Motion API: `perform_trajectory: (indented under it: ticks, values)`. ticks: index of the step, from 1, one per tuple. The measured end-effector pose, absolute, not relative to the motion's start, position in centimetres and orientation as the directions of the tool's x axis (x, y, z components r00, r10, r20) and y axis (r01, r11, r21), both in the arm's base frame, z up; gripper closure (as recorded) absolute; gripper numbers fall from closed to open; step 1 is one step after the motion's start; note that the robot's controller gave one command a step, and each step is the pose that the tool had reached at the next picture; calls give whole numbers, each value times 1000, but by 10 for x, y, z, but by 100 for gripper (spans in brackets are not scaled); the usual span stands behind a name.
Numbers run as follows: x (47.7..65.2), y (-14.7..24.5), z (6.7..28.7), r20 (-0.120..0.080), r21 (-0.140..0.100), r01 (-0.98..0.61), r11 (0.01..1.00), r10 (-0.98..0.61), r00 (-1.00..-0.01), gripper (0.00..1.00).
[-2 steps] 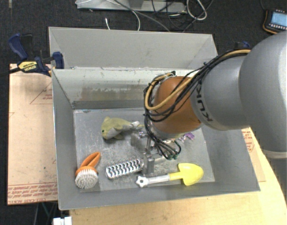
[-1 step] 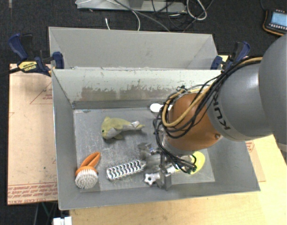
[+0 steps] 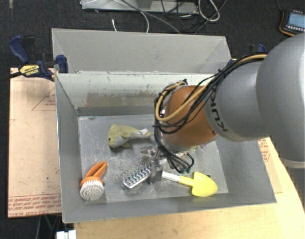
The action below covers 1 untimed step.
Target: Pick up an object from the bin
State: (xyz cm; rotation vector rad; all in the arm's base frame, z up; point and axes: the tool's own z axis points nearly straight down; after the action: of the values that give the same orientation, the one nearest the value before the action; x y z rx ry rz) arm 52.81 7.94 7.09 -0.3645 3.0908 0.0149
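While the gripper sits low near the bin's near edge, between a silvery ribbed piece and the white handle of a yellow scoop, the step looks like settling for a grasp. Whether the claw is apart or together I cannot tell. Next comes closing on one and lifting straight up. An orange-handled brush lies in the near left corner. Farther off, an olive soft toy has bare floor around it.

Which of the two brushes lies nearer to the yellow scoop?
The grey brush, mid-bin beside the scoop's white handle. The orange-handled brush lies at the front left corner.
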Motion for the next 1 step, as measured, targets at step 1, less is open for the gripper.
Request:
perform_trajectory:
  ticks: [1]
  values:
    - [528, 79, 71, -30, 6, -232, 973, -232, -972, 100]
